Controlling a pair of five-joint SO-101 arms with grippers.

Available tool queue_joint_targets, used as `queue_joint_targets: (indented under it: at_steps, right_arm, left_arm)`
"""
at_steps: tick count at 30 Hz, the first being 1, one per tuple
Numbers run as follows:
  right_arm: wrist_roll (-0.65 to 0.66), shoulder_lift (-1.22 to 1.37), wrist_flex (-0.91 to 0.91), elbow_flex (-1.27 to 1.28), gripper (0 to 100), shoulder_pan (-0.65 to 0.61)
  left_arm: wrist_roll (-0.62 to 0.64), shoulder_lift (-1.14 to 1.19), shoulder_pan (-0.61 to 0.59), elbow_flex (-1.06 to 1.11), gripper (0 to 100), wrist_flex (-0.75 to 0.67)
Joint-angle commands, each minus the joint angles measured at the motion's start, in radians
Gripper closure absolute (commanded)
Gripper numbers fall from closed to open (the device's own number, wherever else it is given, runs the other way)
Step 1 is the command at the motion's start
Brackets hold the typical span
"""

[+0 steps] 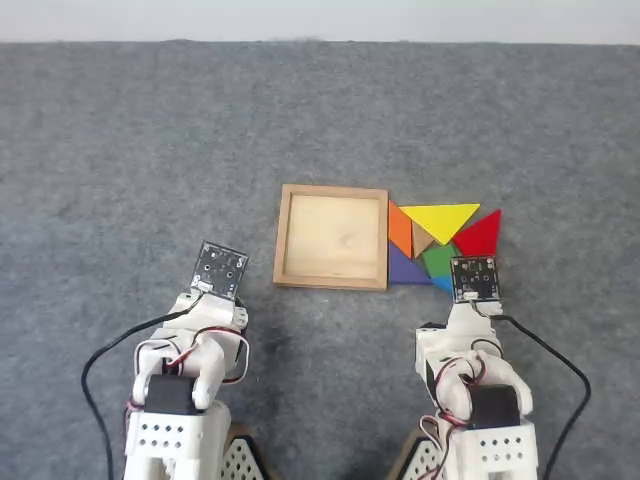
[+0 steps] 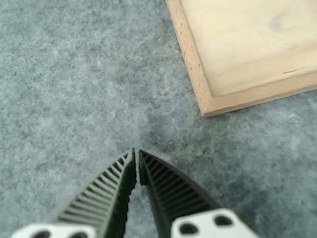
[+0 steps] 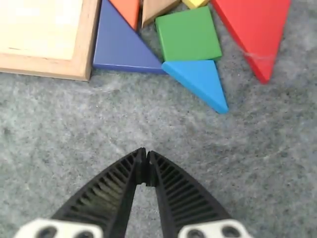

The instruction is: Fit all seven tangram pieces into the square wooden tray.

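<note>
L gripper (image 2: 136, 152) and R gripper (image 3: 146, 151), black ribbed fingers, both pinched closed w/ nothing between them, over grey carpet (image 1: 120, 150). Square wooden tray (image 1: 282, 238) lies flat w/ no pieces inside; L gripper sits off its 7 o'clock corner, apart from it. All 7 pieces lie flat in a cluster at tray's 3 o'clock: orange piece (image 1: 399, 228) and indigo triangle (image 1: 404, 268) against tray rim; tan wooden triangle (image 1: 421, 240) and green square (image 1: 438, 260) mid-cluster; yellow triangle (image 1: 438, 218) at cluster's 12; red triangle (image 1: 481, 236) at 3; blue triangle (image 3: 198, 82) at 6, nearest R gripper, not touching it
</note>
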Motion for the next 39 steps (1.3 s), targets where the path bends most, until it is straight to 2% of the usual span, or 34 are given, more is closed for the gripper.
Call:
queue_joint_targets:
  at_steps: [1,39]
  right_arm:
    - [0.009,-0.021,0.008,0.011,98.7,-0.001]
    - [0.011,-0.021,0.025,0.011,98.6,-0.002]
  left_arm:
    - [0.008,-0.012,-0.003,-0.007,99,0.005]
    - [0.008,-0.012,-0.003,-0.007,99,0.005]
